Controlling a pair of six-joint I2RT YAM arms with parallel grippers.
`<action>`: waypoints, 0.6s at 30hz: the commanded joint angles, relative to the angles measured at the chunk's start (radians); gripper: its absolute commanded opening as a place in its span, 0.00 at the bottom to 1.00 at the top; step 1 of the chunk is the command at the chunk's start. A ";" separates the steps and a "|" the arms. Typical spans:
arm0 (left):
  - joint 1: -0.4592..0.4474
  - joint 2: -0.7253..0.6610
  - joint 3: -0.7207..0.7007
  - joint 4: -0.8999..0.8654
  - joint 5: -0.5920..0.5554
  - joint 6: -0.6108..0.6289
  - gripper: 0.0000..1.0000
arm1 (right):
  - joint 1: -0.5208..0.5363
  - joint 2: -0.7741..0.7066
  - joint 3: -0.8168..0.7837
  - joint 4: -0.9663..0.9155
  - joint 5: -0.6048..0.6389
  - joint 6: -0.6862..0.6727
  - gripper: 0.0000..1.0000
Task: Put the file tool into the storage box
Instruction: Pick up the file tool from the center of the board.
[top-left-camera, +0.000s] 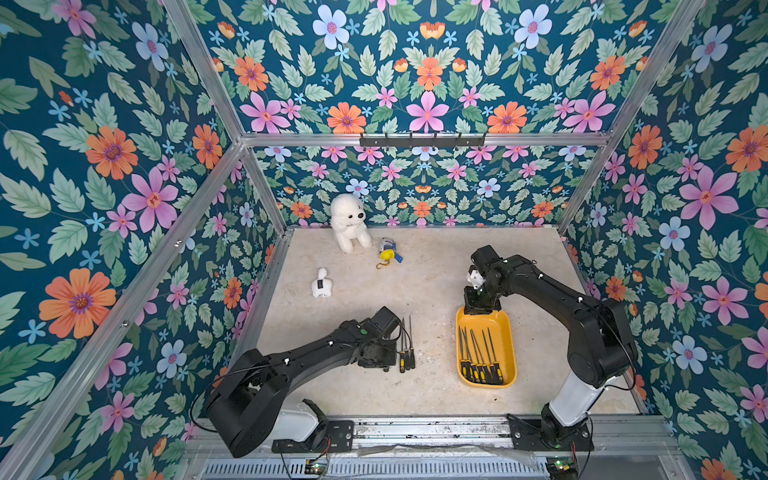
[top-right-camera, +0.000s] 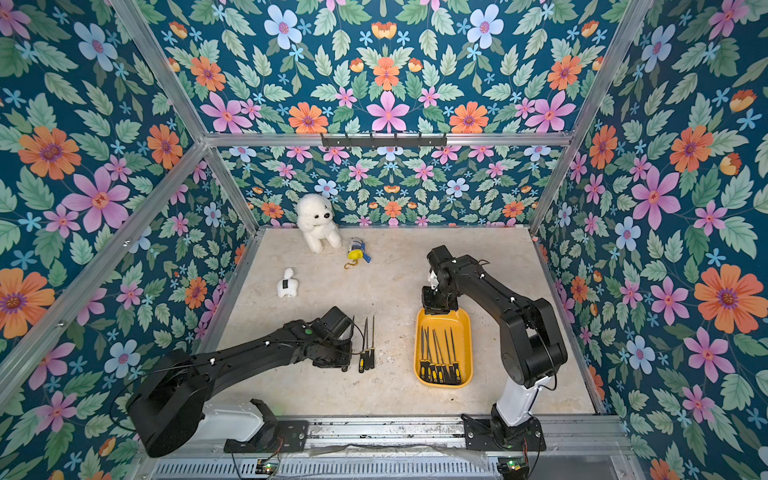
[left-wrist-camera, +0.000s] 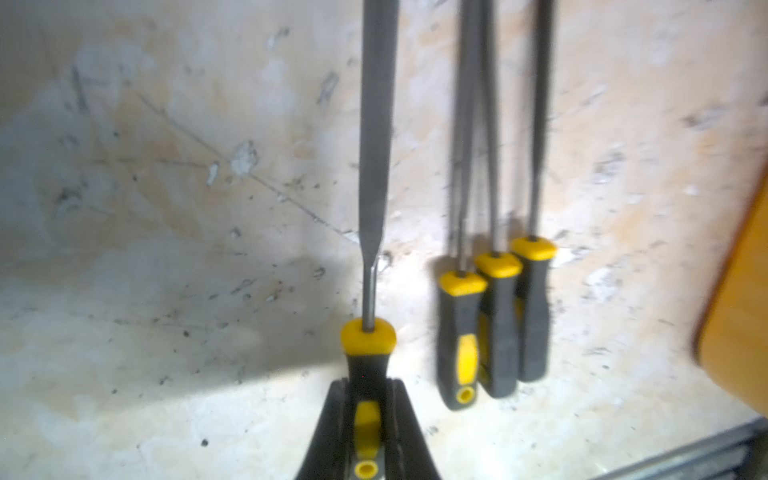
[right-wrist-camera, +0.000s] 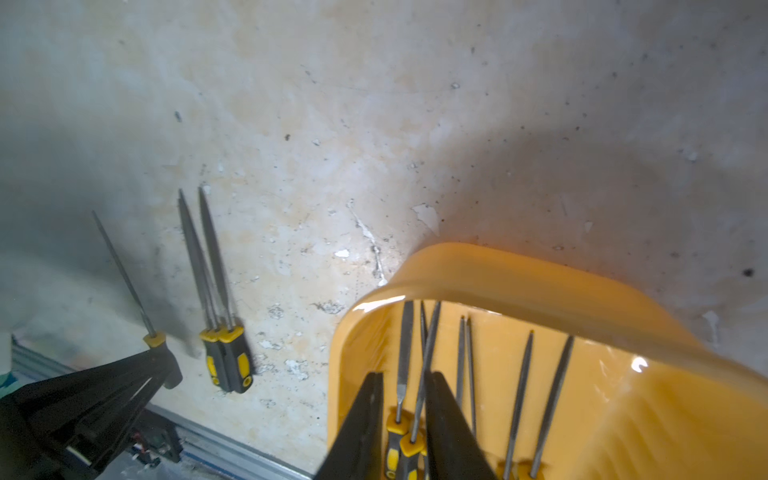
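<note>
Nearest the base, the left gripper (left-wrist-camera: 368, 386) is clamping the black-and-yellow handle of one file (left-wrist-camera: 378, 124), whose blade is pointing away over the table (left-wrist-camera: 166, 208). Just beside it, three loose files (left-wrist-camera: 498, 324) are lying side by side. To the right, the storage box (top-left-camera: 484, 322) is sitting on the table, holding a row of stored files (top-left-camera: 482, 357). Over its far end the right gripper (right-wrist-camera: 405, 382) is hovering, jaws a little apart and gripping nothing. Beyond, a plush dog (top-left-camera: 348, 222) is sitting by the back wall.
</note>
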 joint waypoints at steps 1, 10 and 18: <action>0.001 -0.051 0.034 0.023 0.101 0.069 0.03 | 0.000 -0.030 -0.007 0.108 -0.158 0.061 0.28; -0.012 -0.014 0.120 0.118 0.283 0.089 0.03 | 0.038 -0.065 -0.127 0.476 -0.381 0.282 0.35; -0.033 0.038 0.143 0.128 0.304 0.095 0.02 | 0.090 -0.034 -0.145 0.546 -0.389 0.328 0.35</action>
